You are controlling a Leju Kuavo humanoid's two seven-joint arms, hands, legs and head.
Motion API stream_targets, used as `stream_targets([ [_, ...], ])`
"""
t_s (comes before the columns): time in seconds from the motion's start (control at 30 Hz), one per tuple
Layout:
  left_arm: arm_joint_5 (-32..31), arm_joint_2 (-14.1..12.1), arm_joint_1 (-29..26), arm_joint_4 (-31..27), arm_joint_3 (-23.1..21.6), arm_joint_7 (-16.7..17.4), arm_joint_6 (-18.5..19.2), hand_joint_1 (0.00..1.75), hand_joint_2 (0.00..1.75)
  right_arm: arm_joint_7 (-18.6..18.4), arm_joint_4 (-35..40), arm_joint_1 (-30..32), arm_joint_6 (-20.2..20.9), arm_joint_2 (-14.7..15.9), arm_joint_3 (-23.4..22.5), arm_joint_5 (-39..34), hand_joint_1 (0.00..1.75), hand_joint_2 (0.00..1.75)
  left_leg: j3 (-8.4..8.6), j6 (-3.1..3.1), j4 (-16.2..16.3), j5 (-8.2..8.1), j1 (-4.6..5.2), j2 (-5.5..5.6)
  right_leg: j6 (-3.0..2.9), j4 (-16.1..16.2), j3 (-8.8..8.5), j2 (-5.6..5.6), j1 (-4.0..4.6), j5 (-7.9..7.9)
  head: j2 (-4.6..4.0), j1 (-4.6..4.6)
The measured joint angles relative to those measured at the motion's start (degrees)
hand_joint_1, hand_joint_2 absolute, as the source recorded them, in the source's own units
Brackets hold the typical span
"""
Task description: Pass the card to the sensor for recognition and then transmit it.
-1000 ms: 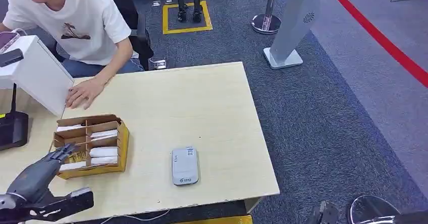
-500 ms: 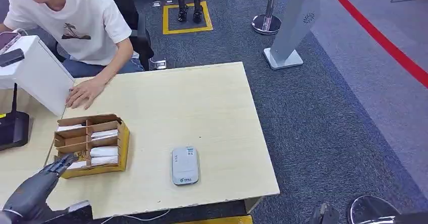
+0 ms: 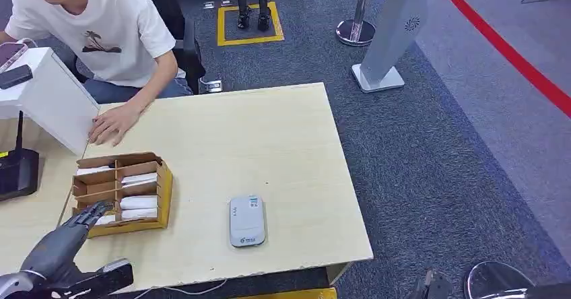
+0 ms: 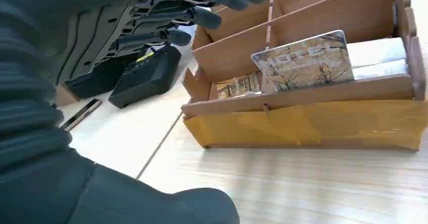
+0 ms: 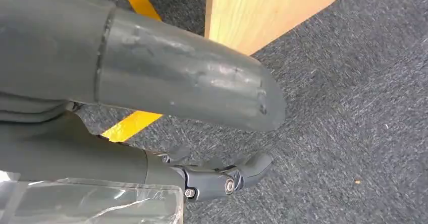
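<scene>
The left robot hand (image 3: pixel 64 242), fingers spread and empty, reaches toward a card (image 4: pixel 303 61) standing in the box (image 3: pixel 145 225), well apart from the sensor (image 3: pixel 246 221).

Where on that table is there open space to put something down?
Bare wood runs between the card box and the grey sensor, and across the far right half of the table. It is crowded on the left, around the box, the person's hand and the left robot hand.

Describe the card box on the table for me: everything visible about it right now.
The card box is a shallow open tray of brown cardboard with yellow tape on its front wall, split by dividers into compartments. It lies flat near the table's left side. White cards lie inside; one printed card leans upright. The left hand hovers at its near corner, holding nothing.
</scene>
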State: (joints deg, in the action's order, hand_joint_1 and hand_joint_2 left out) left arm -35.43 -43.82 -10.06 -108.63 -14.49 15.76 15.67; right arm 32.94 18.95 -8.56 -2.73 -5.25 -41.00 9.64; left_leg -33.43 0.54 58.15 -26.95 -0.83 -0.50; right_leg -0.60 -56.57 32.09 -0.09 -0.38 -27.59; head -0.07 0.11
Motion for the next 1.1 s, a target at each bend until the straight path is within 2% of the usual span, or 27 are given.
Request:
stream_targets([
  [0.6,-0.57,4.02,7.84,7.06,-1.49,-2.95,3.01,0.0,1.75,-0.53,-0.02,-0.1,0.24,0.0,0.0,1.18,0.0,0.0,0.0,0.0,0.01,0.01,0.0,0.01,0.0,0.0,0.0,0.0,0.0,0.01,0.02,0.0],
  [1.1,0.81,4.59,10.94,10.14,-2.8,-3.54,4.04,0.0,1.75,-0.52,-0.15,-0.14,0.28,0.0,0.0,1.38,0.0,0.0,0.0,0.0,0.01,0.01,0.0,0.0,0.0,0.0,0.01,0.01,0.0,0.01,0.02,0.0],
])
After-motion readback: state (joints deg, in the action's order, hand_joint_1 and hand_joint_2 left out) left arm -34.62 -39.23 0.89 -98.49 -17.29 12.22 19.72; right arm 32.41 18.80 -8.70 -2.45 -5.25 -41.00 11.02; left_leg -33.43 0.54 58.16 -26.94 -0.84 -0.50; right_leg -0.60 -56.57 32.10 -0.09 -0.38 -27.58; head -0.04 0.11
